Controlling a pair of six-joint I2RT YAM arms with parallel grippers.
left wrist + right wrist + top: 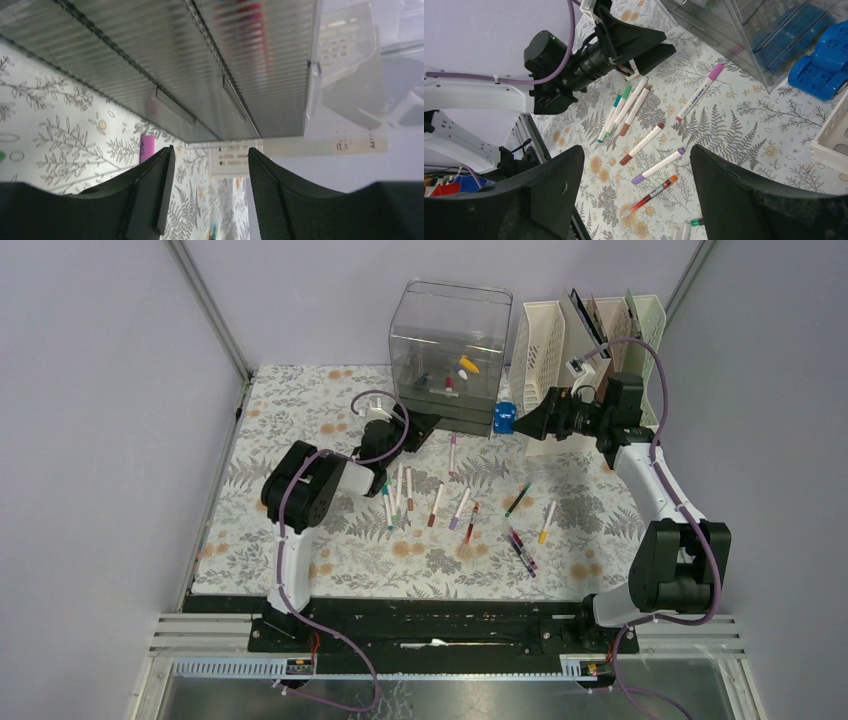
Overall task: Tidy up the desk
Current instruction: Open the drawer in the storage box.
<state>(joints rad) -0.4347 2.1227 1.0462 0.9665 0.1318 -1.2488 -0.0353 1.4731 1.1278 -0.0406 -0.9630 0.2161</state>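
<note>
Markers [641, 145] scattered across desk [744, 135]; blue toy [821, 62], perhaps a car.

Tabletop [290, 400]: white cloth, printed with grey ferns and orange flowers. White barrels seen on purple-capped marker [658, 165], brown-capped marker [642, 144], green-capped marker [618, 110]. Toy car [821, 65] coloured blue. Drawer box [450, 335] clear, ribbed. File rack [540, 340] white. Left fingers [150, 200], right fingers [744, 200] black. Cable [474, 76] purple.
</note>
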